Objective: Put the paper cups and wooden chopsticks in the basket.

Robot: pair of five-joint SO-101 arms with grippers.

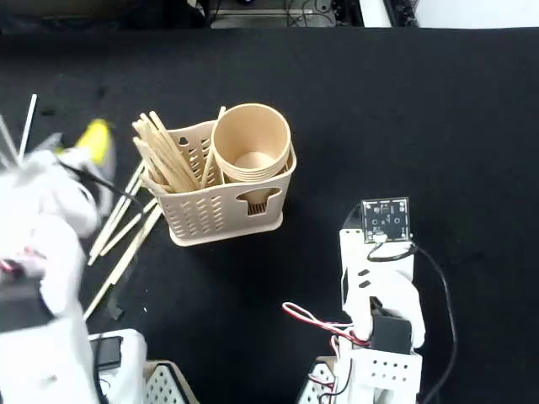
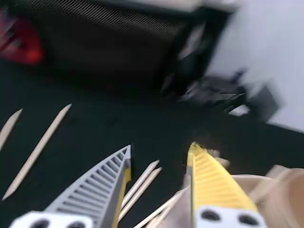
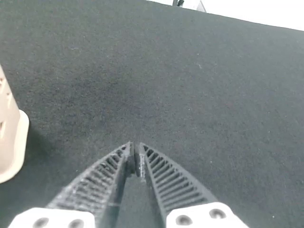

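A stack of tan paper cups is seen standing inside the beige plastic basket with holes in its sides, which sits on the black worktop. A bunch of pale wooden chopsticks is already leaned in the basket beside the cups. A few more loose wooden chopsticks are seen lying flat on the worktop, just beside the basket on the left arm's side. The left gripper, with one grey finger and one yellow one, is held above these loose sticks. Its fingers are spread apart and nothing is held between them. The left wrist view is blurry, so it cannot be told how close the fingers are to the sticks. The right gripper is seen low over bare worktop, apart from the basket, with its fingers pressed together on nothing. The cups look done, and the step in hand seems to be picking up the loose chopsticks. Next, the spread fingers would need to be lowered around one stick and closed on it.
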